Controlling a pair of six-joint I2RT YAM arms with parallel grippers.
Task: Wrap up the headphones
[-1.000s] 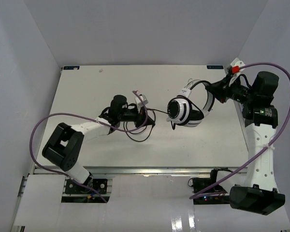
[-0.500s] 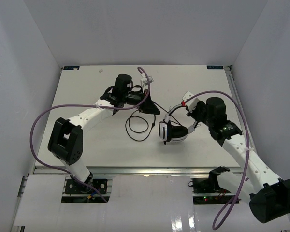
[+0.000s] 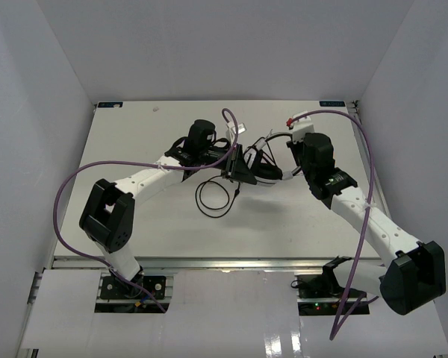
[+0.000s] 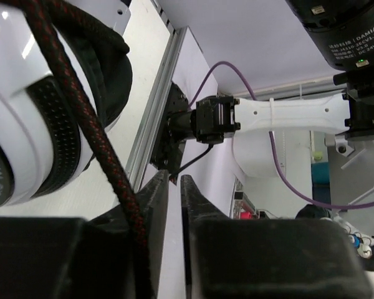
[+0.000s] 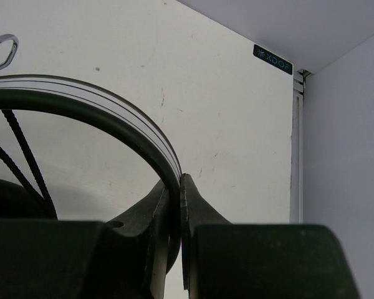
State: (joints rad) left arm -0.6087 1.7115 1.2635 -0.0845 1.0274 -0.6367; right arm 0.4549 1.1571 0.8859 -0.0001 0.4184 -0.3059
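The white-and-black headphones [image 3: 263, 173] are held over the middle of the table between both grippers. My right gripper [image 3: 287, 162] is shut on the black-and-white headband [image 5: 112, 115], which runs between its jaws [image 5: 176, 177]. My left gripper [image 3: 237, 168] sits against the headphones' left side. In the left wrist view a white ear cup [image 4: 25, 124] fills the left. The braided dark cable [image 4: 81, 118] runs from it down along the left finger of the nearly closed left gripper [image 4: 174, 177]. The gap between the fingers is empty. A cable loop [image 3: 213, 216] lies on the table below.
The white table [image 3: 134, 134] has walls on the left, back and right. Thick purple robot cables [image 3: 67, 201] arch from both arms. The right arm's forearm [image 3: 373, 224] crosses the right side of the table.
My right arm has lowered the headphones over the table's middle. My left gripper has moved back and right, up against the headphones. The cable loop stayed on the table.
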